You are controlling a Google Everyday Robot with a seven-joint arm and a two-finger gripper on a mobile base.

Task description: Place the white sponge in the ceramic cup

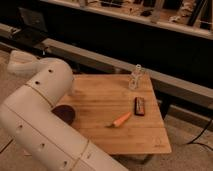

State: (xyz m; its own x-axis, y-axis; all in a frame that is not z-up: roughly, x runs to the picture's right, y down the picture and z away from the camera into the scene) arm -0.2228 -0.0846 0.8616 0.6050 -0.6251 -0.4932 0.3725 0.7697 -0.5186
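I can't see the gripper: it sits out of view past the arm (45, 115), which fills the near left and hides that side of the counter (150, 135). Neither sponge nor cup shows; only a carrot (121, 120), a dark bar (139, 105), a clear bottle (136, 78) and a dark round object. Moving blind, I risk sweeping these off.

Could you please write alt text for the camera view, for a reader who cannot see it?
A white robot arm fills the left foreground over a wooden table, its gripper out of view. On the table lie a carrot, a dark bar, a clear bottle and a dark round object partly behind the arm. No sponge or cup is visible.
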